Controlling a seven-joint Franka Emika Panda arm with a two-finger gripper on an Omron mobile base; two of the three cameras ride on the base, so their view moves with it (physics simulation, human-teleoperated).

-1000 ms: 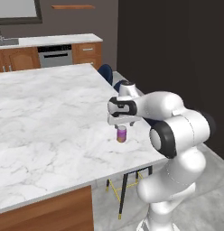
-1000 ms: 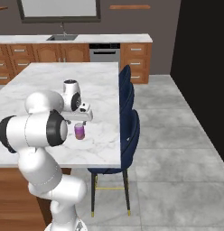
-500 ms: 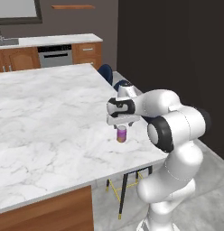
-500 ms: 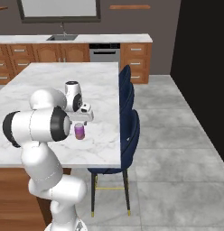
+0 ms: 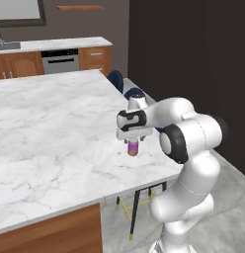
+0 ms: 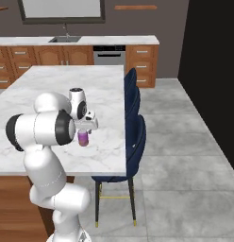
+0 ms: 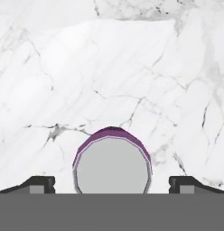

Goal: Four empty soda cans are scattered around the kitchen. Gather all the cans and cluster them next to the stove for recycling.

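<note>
soda can [image 5: 133,148] | purple body, pale silvery top | upright | on white marble island [image 5: 50,123], near its stool-side edge | top faces hand camera

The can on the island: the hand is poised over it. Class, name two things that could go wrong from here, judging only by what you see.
1. The can stands upright with the open hand straddling it; if the fingers close unevenly, it may tip over.
2. It sits near the island's edge beside the stools; a nudge could roll it off.
</note>
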